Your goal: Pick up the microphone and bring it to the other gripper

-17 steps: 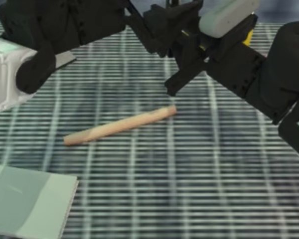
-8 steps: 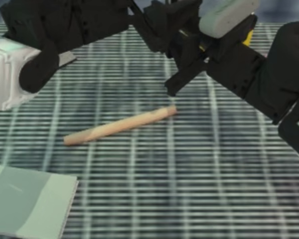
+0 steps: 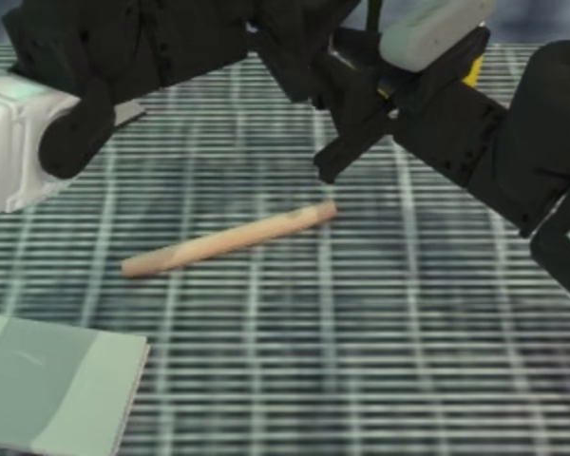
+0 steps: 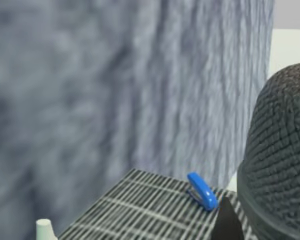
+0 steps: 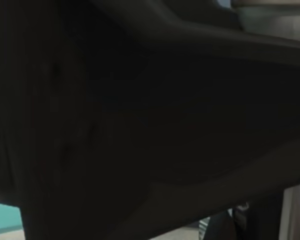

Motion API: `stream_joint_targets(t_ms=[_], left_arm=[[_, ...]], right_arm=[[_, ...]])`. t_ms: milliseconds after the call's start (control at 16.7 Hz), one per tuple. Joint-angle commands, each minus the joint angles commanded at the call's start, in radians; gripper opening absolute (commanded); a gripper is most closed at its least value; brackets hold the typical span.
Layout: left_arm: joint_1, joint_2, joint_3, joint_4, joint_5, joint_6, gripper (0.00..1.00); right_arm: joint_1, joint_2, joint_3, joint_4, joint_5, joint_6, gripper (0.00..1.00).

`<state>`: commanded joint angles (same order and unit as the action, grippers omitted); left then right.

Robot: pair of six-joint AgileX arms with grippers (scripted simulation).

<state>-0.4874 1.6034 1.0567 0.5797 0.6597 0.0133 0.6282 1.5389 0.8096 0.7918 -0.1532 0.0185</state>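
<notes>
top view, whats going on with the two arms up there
Both arms meet above the table's far edge for a handover. The microphone sits right against the left wrist camera, its mesh head filling that view. The left gripper and right gripper are close together. The wooden rod lies untouched. The right wrist view is dark.

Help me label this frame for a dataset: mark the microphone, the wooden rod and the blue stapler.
microphone (image 4: pixel 282 160), left wrist view, on its grey mesh head.
wooden rod (image 3: pixel 230 239), top view, mid-length of the rod.
blue stapler (image 4: pixel 202 191), left wrist view, on its top cover.

Microphone (image 4: pixel 282 160): mesh head only, cut by frame edge; handle unseen. Right wrist view: dark. Gripper fingers: masked by overlapping arms.
</notes>
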Motion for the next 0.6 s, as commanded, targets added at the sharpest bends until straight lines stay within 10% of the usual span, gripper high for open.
stream_joint_targets(t_ms=[600], left_arm=[[0.0, 0.0, 0.0, 0.0, 0.0, 0.0, 0.0]], right_arm=[[0.0, 0.0, 0.0, 0.0, 0.0, 0.0, 0.08]])
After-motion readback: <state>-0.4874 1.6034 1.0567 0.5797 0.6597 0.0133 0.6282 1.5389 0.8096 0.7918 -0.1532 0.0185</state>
